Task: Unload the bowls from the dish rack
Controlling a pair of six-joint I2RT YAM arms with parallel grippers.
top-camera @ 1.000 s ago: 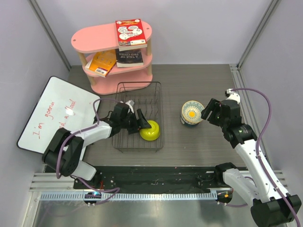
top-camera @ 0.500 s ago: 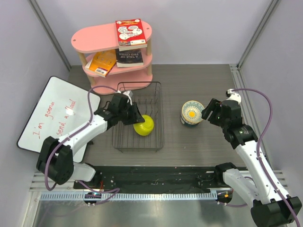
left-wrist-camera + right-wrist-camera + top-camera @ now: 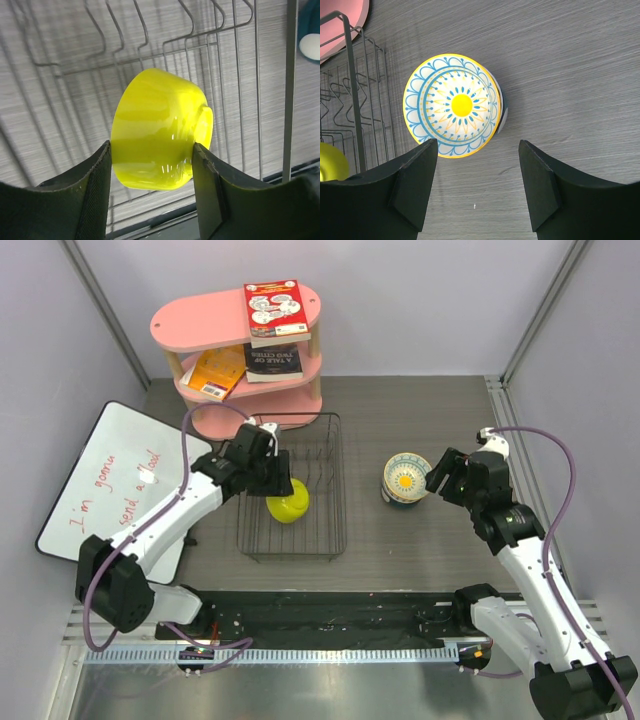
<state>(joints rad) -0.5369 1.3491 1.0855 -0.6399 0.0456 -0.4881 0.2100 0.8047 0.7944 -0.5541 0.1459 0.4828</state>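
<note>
One glossy yellow-green round bowl (image 3: 160,127) in hand
Left gripper (image 3: 278,485) clamped it on edge over the black wire dish rack (image 3: 340,480), likely to clear the tines; right gripper (image 3: 443,477) hung wide open, empty, beside the teal-and-white patterned bowl stack (image 3: 406,478).

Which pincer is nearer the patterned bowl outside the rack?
Right. The right pincer hangs open just beside the patterned bowl, on its right in the top view. The left pincer is over the dish rack, shut on the yellow-green bowl.
</note>
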